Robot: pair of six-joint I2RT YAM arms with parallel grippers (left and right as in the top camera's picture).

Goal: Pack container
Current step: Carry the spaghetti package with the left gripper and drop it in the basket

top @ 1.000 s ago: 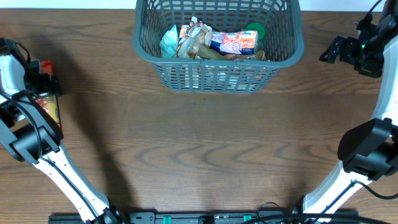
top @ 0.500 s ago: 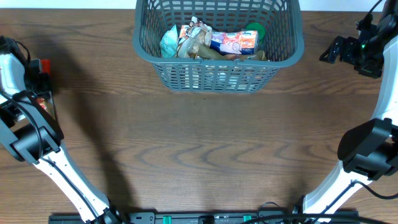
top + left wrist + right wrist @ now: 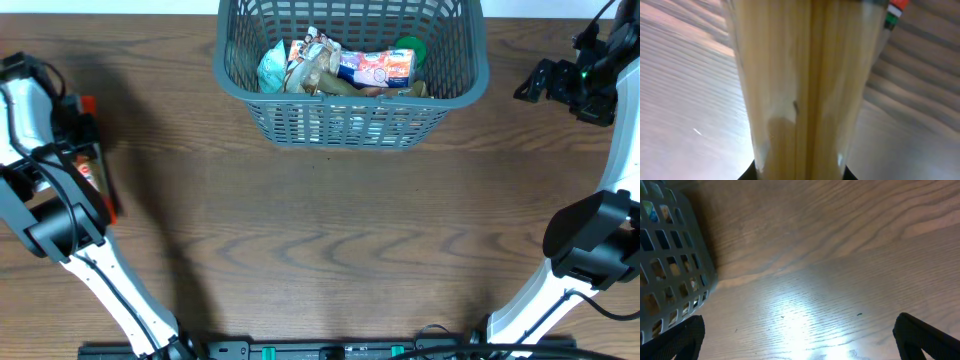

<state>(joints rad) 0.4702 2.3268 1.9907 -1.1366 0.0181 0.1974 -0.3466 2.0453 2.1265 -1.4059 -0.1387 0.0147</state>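
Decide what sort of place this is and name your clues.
Likely a robotics lab bench: two arms at a wooden table, the left gripper holding a long packet, and a container of food packets.

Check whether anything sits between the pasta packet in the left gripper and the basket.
Nothing visible does. Only bare table lies between the pasta packet, held in the left gripper at the far left, and the container. The packet would have to go over the container's slotted wall, and food packets already lie inside.

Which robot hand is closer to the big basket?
Right. The right gripper hovers just beside the basket; the left gripper, holding a pasta packet, is far off on the other side.
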